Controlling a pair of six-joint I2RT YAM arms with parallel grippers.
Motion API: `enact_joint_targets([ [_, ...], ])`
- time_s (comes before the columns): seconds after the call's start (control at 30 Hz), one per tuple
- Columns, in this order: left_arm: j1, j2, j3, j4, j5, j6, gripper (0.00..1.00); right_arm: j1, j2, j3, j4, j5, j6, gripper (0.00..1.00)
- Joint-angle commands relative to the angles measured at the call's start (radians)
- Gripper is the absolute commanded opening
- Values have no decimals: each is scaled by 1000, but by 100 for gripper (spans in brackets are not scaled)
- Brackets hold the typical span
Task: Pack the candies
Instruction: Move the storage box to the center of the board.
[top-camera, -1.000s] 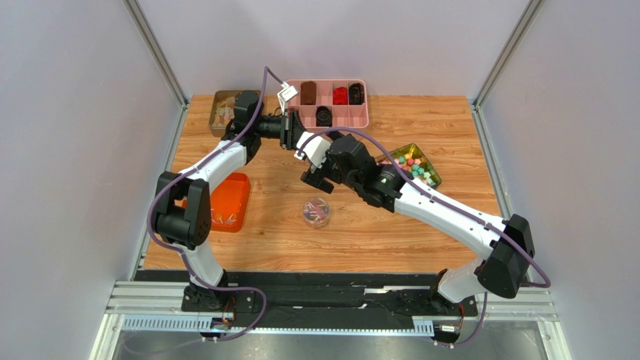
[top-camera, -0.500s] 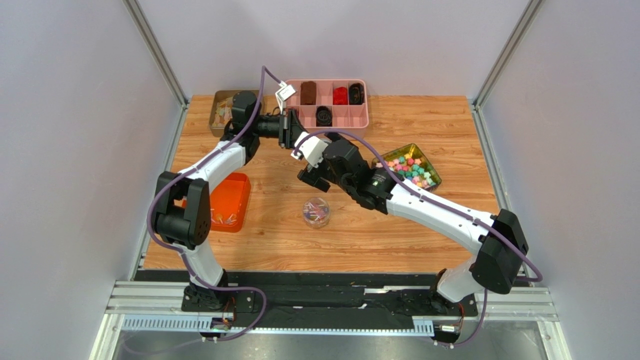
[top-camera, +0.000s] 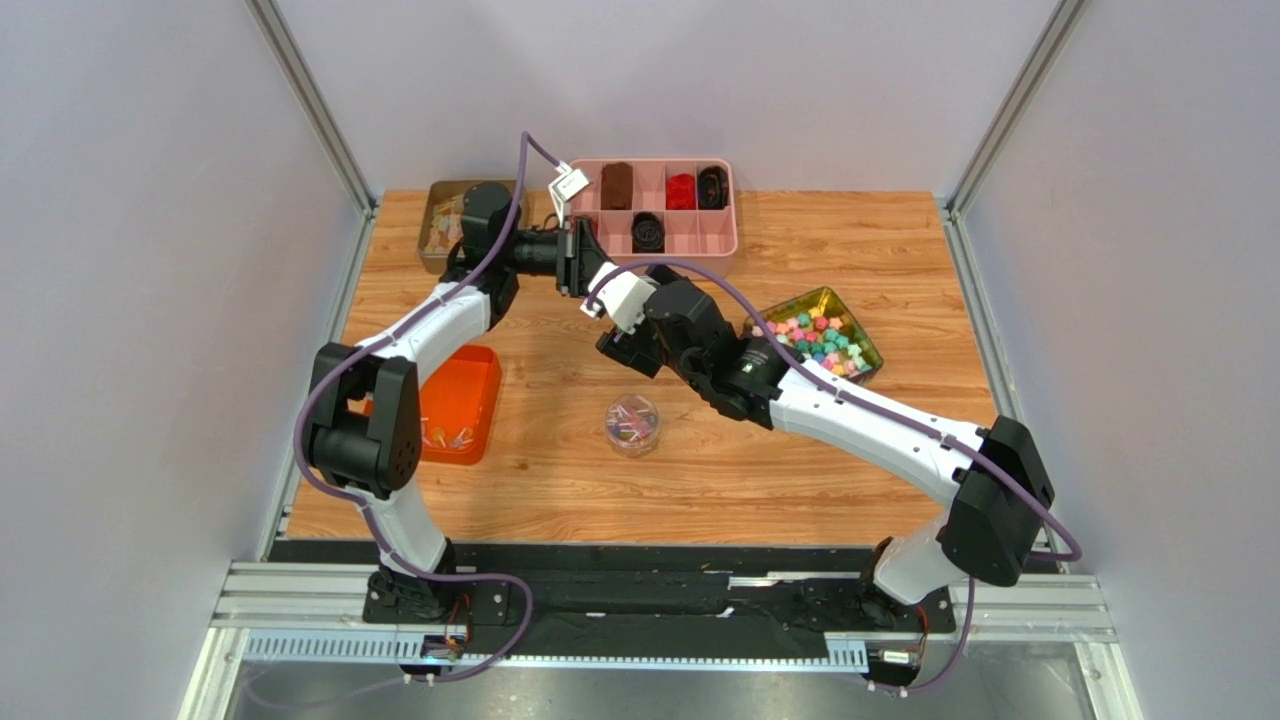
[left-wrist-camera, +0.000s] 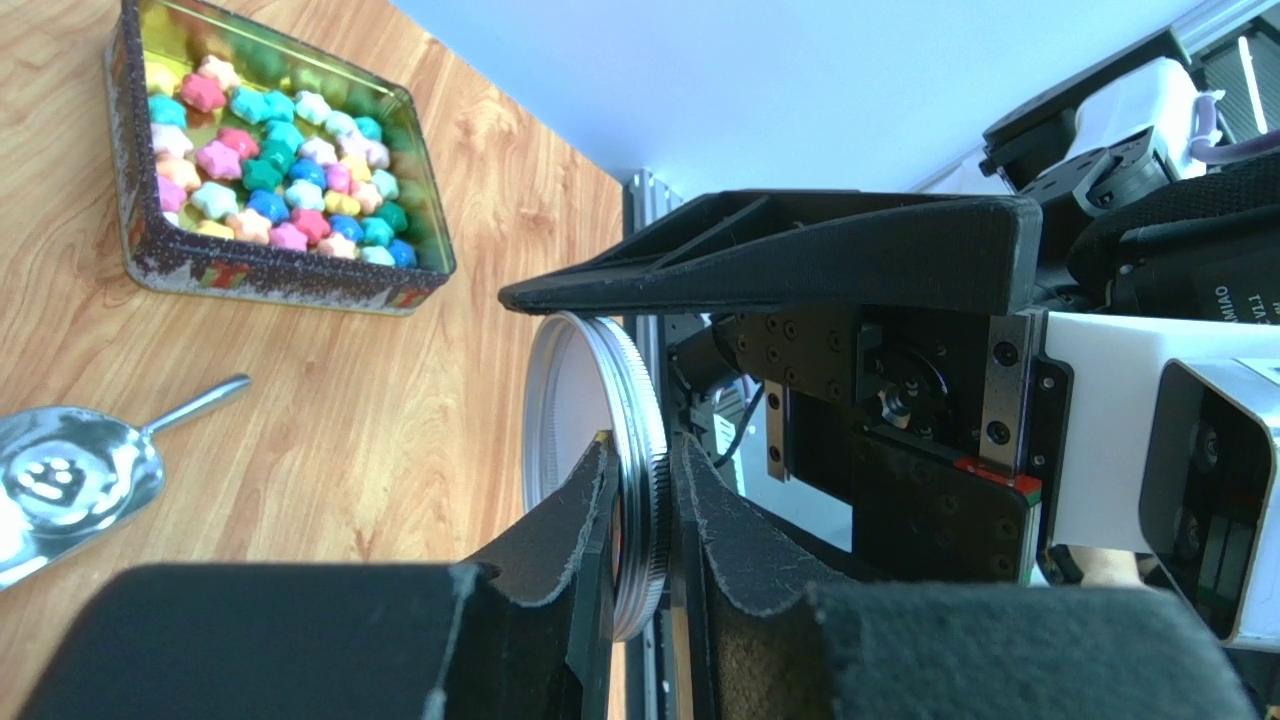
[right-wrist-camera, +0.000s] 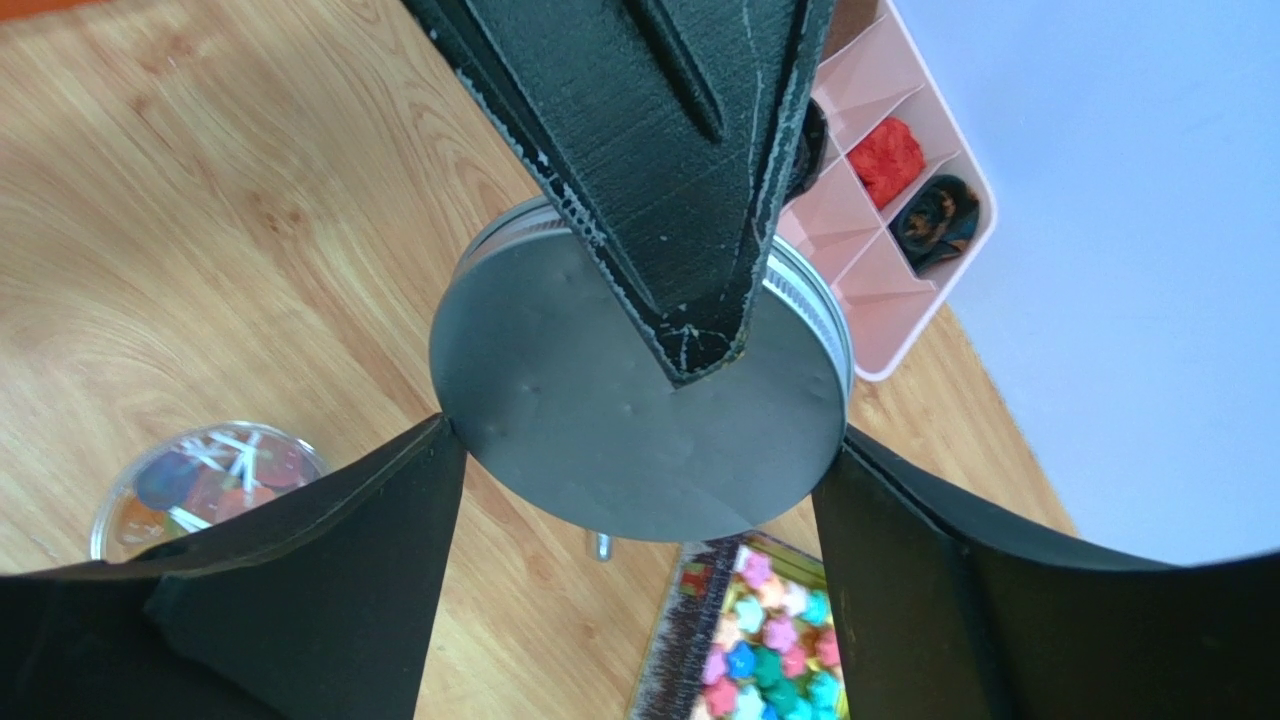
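While the left gripper pinches a round silver lid by its threaded rim, fingers nearly closed with one pad on each face, the right gripper faces the same lid flat on. Its two black fingers are spread wide, one at each side of the disc, their tips right at its edge. Whether they press on the lid cannot be told.

A small clear jar stands uncovered on the wooden table. The candies, lollipops with round coloured heads on white sticks, lie inside it. The lid and both grippers hang in the air beyond the jar, toward the far side of the table and apart from it. In the right wrist view the jar shows below and to the left of the lid, past the left-hand finger.

More lollipops lie in an orange tray, left of the jar. A green tin of bright star-shaped pieces sits right of the jar and farther back. A pink divided tray sits beyond the jar at the far edge.
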Motion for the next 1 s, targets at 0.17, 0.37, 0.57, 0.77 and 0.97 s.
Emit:
enact_joint_targets([
  [0.17,2,-3,-5,40,7,1,21,10,5,18,56,-19,-5,46],
  [0.37,4,-3,-2,42,9,2,37,16,4,30,30,-25,-10,37],
  [0.57,21,-12,-3,42,4,13,62,16,-9,31,4,-30,-13,37],
  [0.77,85,-56,-16,-39,-14,132,99,15,-50,-1,-25,-45,-19,37],
  [0.97,123,-136,46,-626,-140,735,99,-19,-113,-19,-80,-79,-7,38],
])
